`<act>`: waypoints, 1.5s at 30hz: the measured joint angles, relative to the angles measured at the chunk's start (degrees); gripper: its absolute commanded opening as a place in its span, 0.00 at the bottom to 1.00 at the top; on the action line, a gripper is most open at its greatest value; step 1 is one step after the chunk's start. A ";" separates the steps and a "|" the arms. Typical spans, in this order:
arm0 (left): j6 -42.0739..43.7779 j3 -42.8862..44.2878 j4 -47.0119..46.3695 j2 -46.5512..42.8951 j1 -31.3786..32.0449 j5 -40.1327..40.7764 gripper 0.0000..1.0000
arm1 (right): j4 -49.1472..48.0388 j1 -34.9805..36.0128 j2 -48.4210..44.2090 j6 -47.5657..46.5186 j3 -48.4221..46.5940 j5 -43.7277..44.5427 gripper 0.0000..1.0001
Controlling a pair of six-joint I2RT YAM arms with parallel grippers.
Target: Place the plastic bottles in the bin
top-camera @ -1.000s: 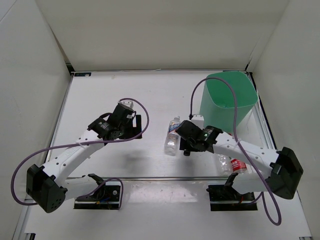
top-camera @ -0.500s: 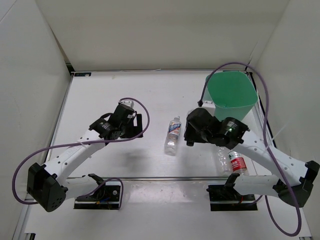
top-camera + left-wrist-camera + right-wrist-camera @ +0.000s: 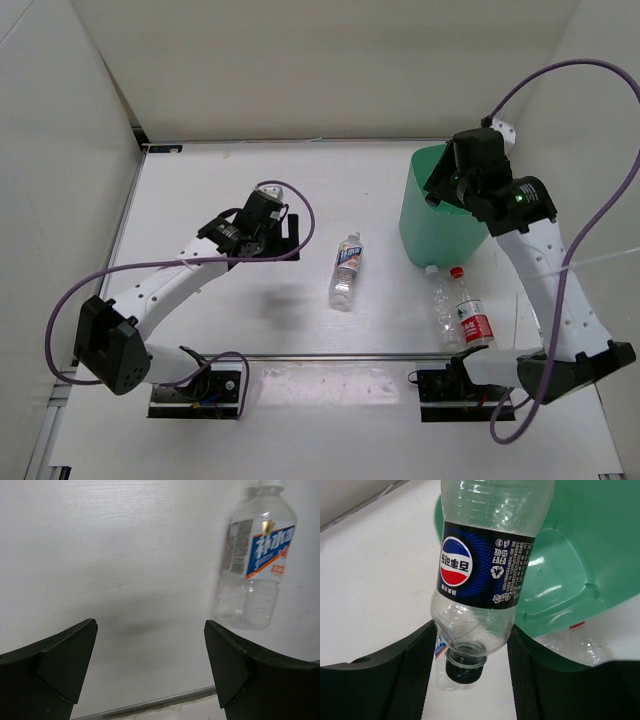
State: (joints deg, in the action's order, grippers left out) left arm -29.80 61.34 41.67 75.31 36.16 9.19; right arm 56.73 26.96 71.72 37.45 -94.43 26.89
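Hovering at the rim of the bin [image 3: 425, 235], the right gripper [image 3: 470, 645] clamps a dark-blue-labelled bottle [image 3: 485, 565], not yet dropped, while the left gripper [image 3: 150, 665] gapes empty near a blue-white bottle [image 3: 345, 270], two more bottles [image 3: 472, 322] lying beside the bin.

The dark-blue-label bottle [image 3: 487, 565] carries the red-white-blue Pepsi globe, white Chinese characters and a recycling mark, all seen upside down, while the blue-white-label bottle [image 3: 255, 560] shows large white characters that begin 补水.
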 measured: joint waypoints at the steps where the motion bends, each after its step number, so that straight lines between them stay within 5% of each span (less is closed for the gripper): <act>1: 0.33 1.33 -0.35 1.07 0.00 -0.59 1.00 | -0.70 -2.34 0.90 -0.83 0.11 -1.31 0.01; 5: 1.66 5.62 -1.64 5.11 0.00 -2.97 1.00 | -2.78 -9.31 4.44 -3.19 0.42 -6.05 0.02; 7: 2.23 7.82 -2.10 7.56 0.00 -4.85 1.00 | -3.37 -12.11 5.79 -3.69 0.57 -8.37 0.12; 9: 2.89 10.10 -2.75 10.43 0.00 -6.97 1.00 | -4.04 -14.56 6.69 -4.04 0.57 -10.78 0.33; 10: 3.19 11.15 -3.10 11.89 0.00 -8.07 1.00 | -4.35 -15.52 6.93 -4.20 0.57 -11.67 0.55; 14: 3.80 13.68 -3.74 16.44 0.07 -11.58 1.00 | -4.83 -17.07 7.10 -4.90 0.57 -13.86 1.00; 32: 3.34 22.60 -6.99 35.87 0.59 -23.10 1.00 | -4.11 -14.93 -2.82 -5.05 0.52 -18.58 1.00; 45: 1.25 23.19 -9.86 36.92 1.75 -28.68 1.00 | -2.51 -14.88 -3.82 -5.11 4.72 -20.28 1.00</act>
State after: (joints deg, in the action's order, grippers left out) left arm -28.56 84.53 31.81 112.22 37.91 -19.49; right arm 54.22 12.08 67.90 32.34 -89.71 6.61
